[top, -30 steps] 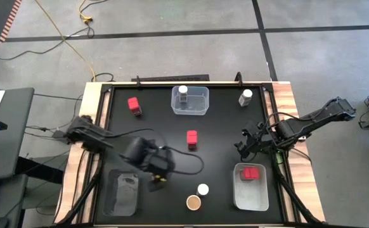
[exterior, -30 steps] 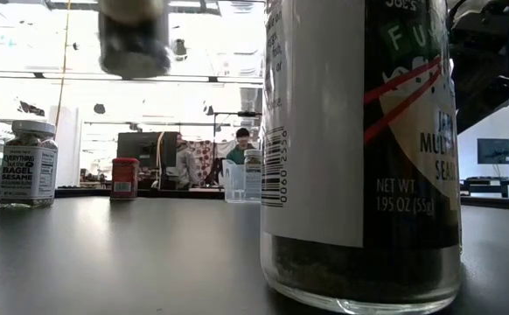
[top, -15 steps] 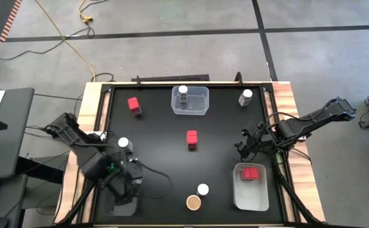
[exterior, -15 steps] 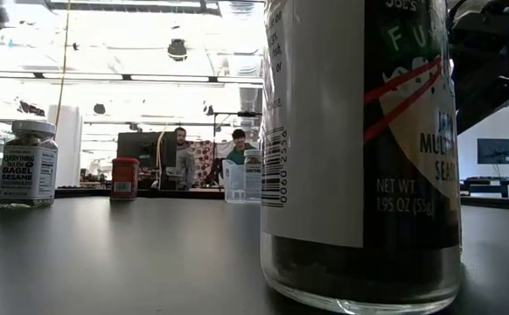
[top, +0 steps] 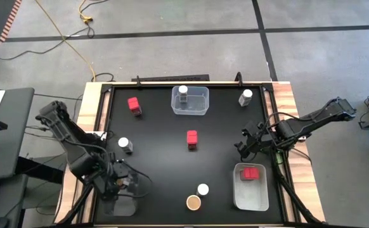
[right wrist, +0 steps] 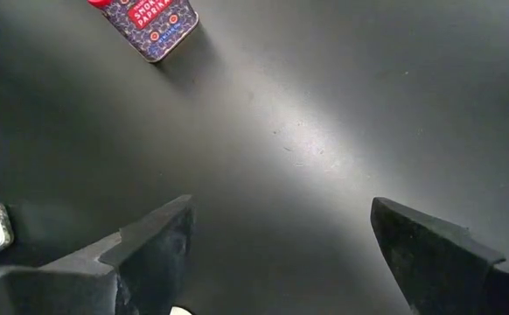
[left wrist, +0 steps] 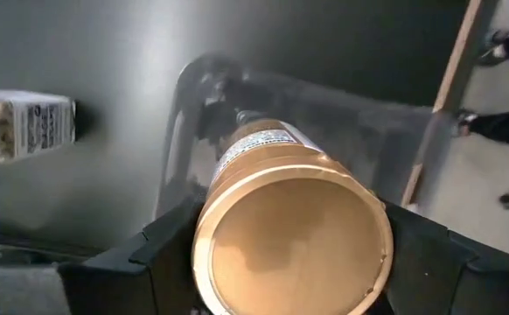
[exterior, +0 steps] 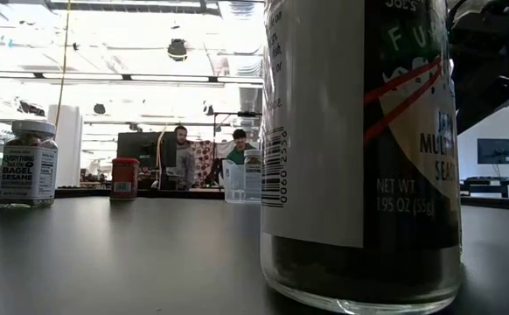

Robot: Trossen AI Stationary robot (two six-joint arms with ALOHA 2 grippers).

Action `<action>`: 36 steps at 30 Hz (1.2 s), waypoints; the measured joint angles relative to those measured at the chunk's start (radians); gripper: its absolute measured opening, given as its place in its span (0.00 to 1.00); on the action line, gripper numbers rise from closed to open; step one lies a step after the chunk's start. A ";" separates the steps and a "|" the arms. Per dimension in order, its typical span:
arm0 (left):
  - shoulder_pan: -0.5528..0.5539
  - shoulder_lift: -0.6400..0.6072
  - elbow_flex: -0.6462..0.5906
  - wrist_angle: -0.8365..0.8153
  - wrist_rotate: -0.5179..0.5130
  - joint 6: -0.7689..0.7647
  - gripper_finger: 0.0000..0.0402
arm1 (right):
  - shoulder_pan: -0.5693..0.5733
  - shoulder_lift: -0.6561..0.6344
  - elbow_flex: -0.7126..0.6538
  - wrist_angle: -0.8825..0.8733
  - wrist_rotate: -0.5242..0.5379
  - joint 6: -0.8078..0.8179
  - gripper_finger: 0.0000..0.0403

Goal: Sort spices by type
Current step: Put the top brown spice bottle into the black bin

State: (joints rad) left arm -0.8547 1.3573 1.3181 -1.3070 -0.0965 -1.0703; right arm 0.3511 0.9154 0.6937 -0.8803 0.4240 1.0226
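tan-lidded jar (left wrist: 291, 234) sits clamped in the left tool (left wrist: 281, 262), its round lid facing the wrist camera and a dark finger (left wrist: 163, 249) pressed to each side of it. the jar hangs over the clear bin (left wrist: 324, 114) at the near left corner of the counter (top: 222, 149); seen from above, the left tool (top: 118, 183) is at that bin's (top: 122, 204) upper rim, the arm folded back in a sharp elbow toward the counter's left edge. just beside it, up the counter, stands a white-lidded jar (top: 125, 145) with a sesame label.

right tool (top: 245, 144) hovers near the right edge with its fingers (right wrist: 154, 241) spread wide and nothing between them, only bare black counter, with a red tin (right wrist: 145, 22) lying further off. its arm stretches in low from the right side. just below it on the overhead picture a light-grey bin (top: 251, 199) holds a red box (top: 252, 172).

further out: a red box (top: 192, 139) mid-counter, another red box (top: 134, 104) toward the far left, a white-lidded jar (top: 183, 94) standing inside the far bin (top: 200, 102), and one more white-lidded jar (top: 245, 97) at the far right. close to the near edge a white-lidded jar (top: 203, 189) and a second tan-lidded jar (top: 193, 202) stand nearly touching.
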 joint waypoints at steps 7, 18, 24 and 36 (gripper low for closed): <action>-0.002 -0.024 -0.156 0.145 0.067 0.078 0.67 | 0.000 0.000 0.000 0.000 0.000 0.034 0.92; -0.002 -0.038 -0.263 0.205 0.087 0.127 0.68 | 0.000 0.000 0.000 0.000 0.000 0.052 0.92; 0.000 -0.038 -0.314 0.230 0.088 0.126 0.68 | 0.000 0.000 0.000 0.000 0.001 0.077 0.92; 0.019 -0.076 -0.338 0.233 0.075 0.118 0.68 | 0.000 0.001 0.000 0.000 0.001 0.088 0.92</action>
State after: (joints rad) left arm -0.8359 1.2816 0.9806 -1.0737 -0.0211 -0.9524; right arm 0.3511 0.9161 0.6937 -0.8799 0.4248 1.1103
